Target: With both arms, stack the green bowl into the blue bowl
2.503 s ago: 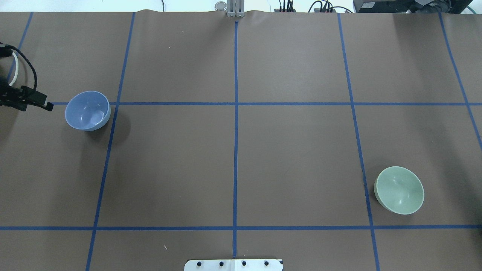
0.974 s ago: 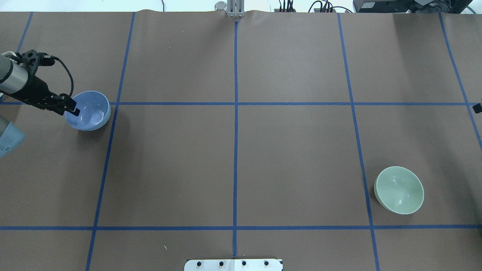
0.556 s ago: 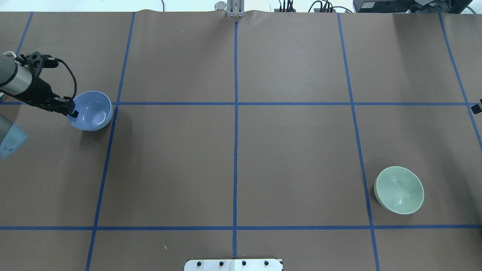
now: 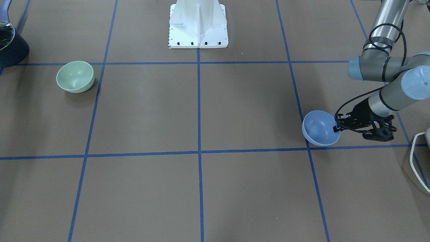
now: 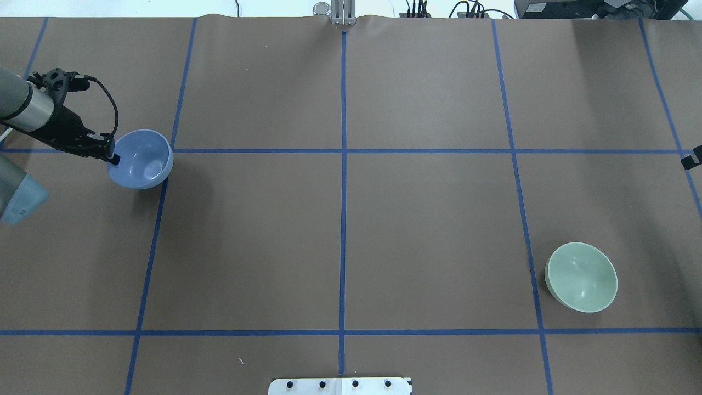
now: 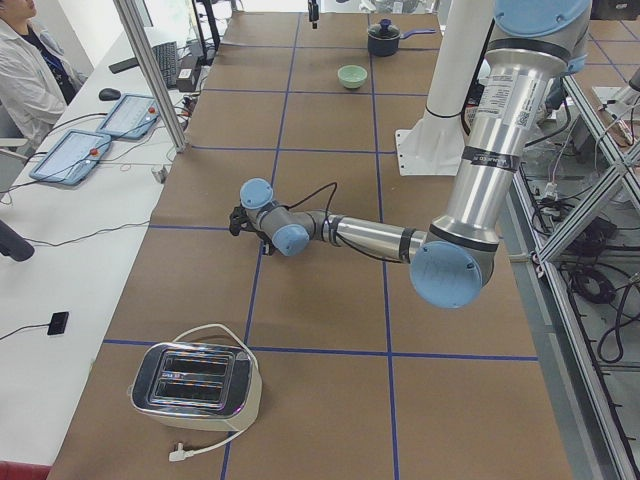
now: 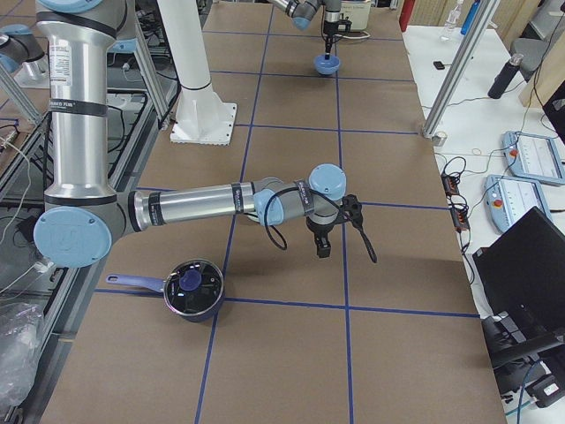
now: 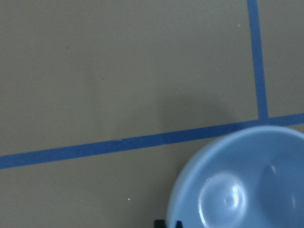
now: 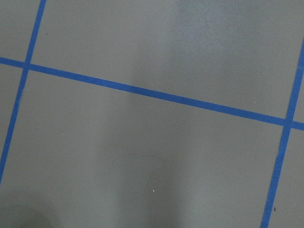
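Left pincer [image 5: 113, 159] is clamped on the blue bowl [image 5: 143, 160]. It comes down on the outboard rim, one jaw inside the wall and one outside. A rim pinch makes sense here: the bowl is too wide to span and the wall is thin, so the edge is the only grab. The bowl is at the tape crossing in the far-left part of the bench [image 5: 351, 230], mouth up. I can't tell from these views whether it's lifted or just resting there.

Green bowl [image 5: 582, 277] sits upright and untouched in the near-right part. Most of the bench lies between it and the blue one.

Right pincer [image 7: 322, 246] points down over bare bench, outboard of the green bowl and farther from the base, not over it. Its wrist view shows only paper and tape. I can't tell if its jaws are apart or together.

My read:
- **Layout:** the bowls sit at opposite ends, so each arm takes its own.
- **Step in hand:** the left arm is carrying or dragging the blue bowl toward the centre as the receiver.
- **Not started:** the right arm fetching the green bowl.
- **Progress:** early, nothing stacked.

Risks:
- A single-edge pinch on slick plastic can let the bowl pivot or slip.
- The blue bowl needs to sit flat before release.
- The bowls are the same size, so the green one only seats if it's centred and level over the blue.
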You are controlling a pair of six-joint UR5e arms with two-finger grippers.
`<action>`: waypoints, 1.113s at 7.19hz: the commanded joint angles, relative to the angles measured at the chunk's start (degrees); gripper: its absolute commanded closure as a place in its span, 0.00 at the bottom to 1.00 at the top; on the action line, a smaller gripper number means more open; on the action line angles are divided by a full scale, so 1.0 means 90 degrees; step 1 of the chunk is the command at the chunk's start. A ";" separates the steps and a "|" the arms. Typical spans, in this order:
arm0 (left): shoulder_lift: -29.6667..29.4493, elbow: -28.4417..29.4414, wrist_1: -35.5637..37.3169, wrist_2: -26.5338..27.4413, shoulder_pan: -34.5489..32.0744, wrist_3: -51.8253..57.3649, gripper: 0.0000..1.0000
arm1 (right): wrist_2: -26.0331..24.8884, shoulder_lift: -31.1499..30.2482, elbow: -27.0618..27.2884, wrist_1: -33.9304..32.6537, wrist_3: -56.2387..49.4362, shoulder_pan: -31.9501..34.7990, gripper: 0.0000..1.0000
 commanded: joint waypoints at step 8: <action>-0.1805 -0.1551 0.1966 0.1074 0.1705 -0.3959 0.95 | -0.0031 0.0020 -0.0130 0.0000 -0.0009 -0.0102 0.00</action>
